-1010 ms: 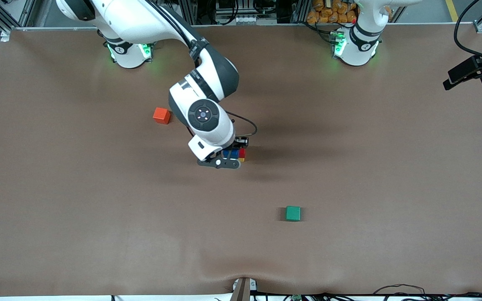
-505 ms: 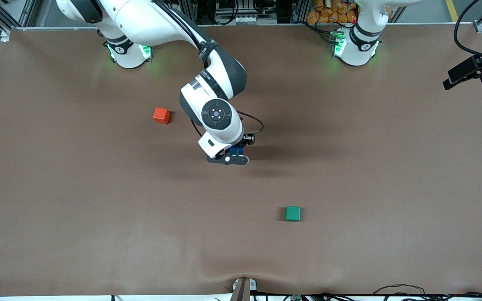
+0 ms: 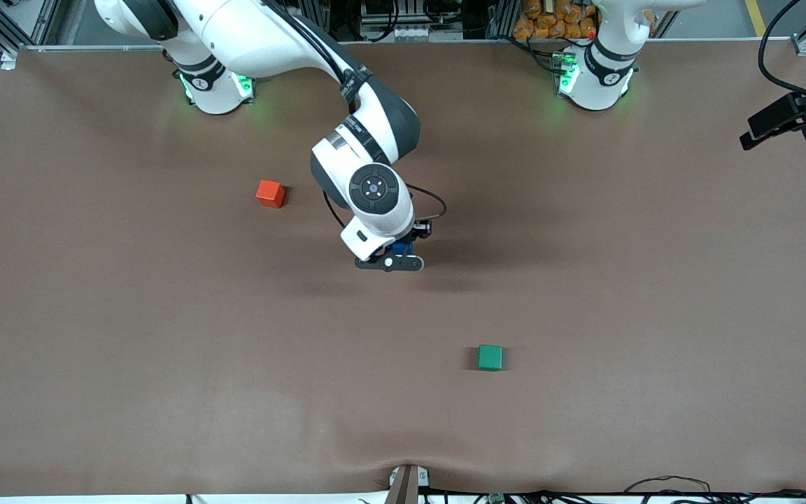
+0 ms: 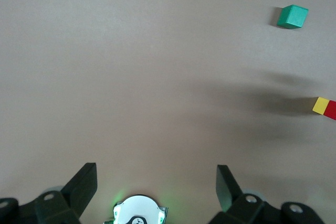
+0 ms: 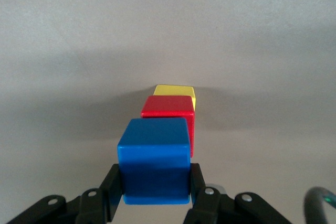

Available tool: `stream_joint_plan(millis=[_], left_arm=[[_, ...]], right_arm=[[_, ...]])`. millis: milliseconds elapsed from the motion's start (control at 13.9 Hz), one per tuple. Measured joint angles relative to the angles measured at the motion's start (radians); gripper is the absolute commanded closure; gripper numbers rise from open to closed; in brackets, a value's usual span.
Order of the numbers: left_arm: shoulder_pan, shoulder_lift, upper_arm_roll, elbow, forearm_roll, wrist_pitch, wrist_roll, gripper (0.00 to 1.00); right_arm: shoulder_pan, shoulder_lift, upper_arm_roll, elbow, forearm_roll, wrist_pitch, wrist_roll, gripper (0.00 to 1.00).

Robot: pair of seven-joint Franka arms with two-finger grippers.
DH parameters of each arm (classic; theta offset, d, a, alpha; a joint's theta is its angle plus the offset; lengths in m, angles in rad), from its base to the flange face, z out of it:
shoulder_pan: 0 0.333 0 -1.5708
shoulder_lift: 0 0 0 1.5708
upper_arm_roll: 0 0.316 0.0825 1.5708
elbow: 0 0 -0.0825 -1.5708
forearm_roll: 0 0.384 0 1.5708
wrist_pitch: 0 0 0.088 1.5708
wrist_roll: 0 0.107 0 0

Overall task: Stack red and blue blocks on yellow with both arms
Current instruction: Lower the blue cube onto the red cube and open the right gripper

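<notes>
Front view: right gripper [image 3: 396,253] over mid-surface [image 3: 165,350], jaws clamped on the blue block [image 3: 397,249].

Left wrist view: left gripper [image 4: 156,190] waits, jaws released.

Right wrist view: red block [image 5: 168,115] sits on the yellow block [image 5: 176,92], just past the jaws.

The front camera looks down from high across the table [image 3: 95,350], facing both arm bases. The right wrist camera sits close above the blue block [image 5: 154,158]. The left wrist camera looks from well away, apparently sharing the yellow block [image 4: 321,105] with it.
</notes>
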Motion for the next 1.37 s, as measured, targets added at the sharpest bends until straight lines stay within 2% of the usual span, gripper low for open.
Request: stream_joint_plan(millis=[1226,1299,1371], left_arm=[[0.0,0.0,0.0,0.005,0.0,0.0,0.001,0.0],[0.0,0.0,0.0,0.006,0.0,0.0,0.001,0.0],[0.0,0.0,0.0,0.006,0.0,0.0,0.001,0.0]], right_arm=[[0.009,0.006,-0.009,0.0,-0.023,0.012,0.0,1.0],[0.009,0.006,-0.009,0.0,-0.024,0.011,0.0,0.91],[0.009,0.006,-0.009,0.0,-0.024,0.01,0.0,0.48]])
